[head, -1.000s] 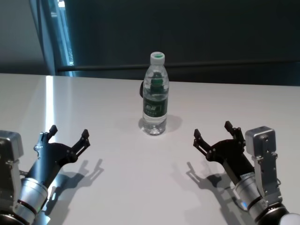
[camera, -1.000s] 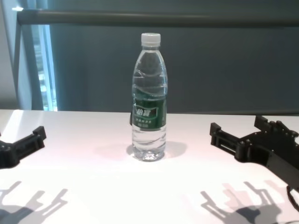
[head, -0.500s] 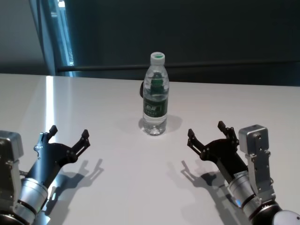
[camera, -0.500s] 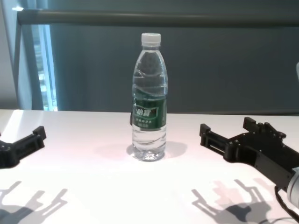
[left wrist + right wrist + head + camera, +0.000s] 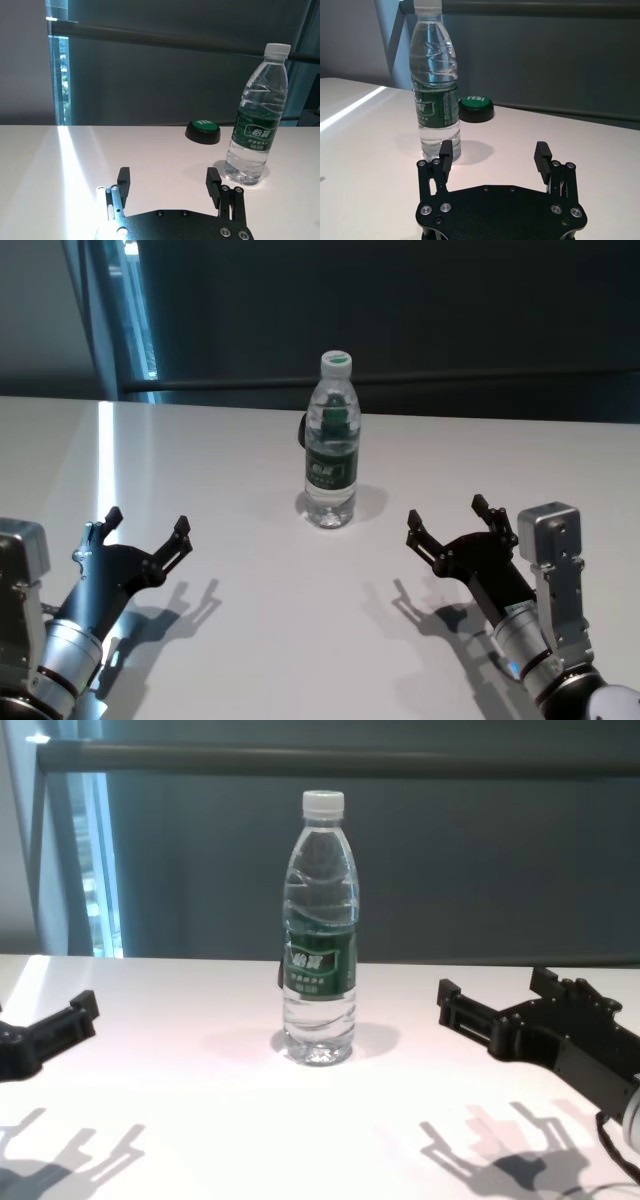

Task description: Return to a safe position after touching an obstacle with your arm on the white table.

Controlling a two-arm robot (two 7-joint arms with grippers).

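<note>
The obstacle, a clear water bottle (image 5: 331, 450) with a white cap and dark green label, stands upright in the middle of the white table (image 5: 220, 470). It also shows in the chest view (image 5: 320, 940), the left wrist view (image 5: 255, 130) and the right wrist view (image 5: 435, 90). My right gripper (image 5: 447, 512) is open and empty, low over the table, to the right of the bottle and nearer me, not touching it (image 5: 494, 147). My left gripper (image 5: 148, 522) is open and empty, parked over the near left of the table (image 5: 168, 175).
A black-based green push button (image 5: 202, 131) sits on the table just behind the bottle, also seen in the right wrist view (image 5: 476, 107). A dark wall with a horizontal rail (image 5: 340, 760) runs behind the table's far edge.
My right gripper first shifted a little toward the bottle, then drew back slightly to the right. The bottle and the left arm have not moved.
</note>
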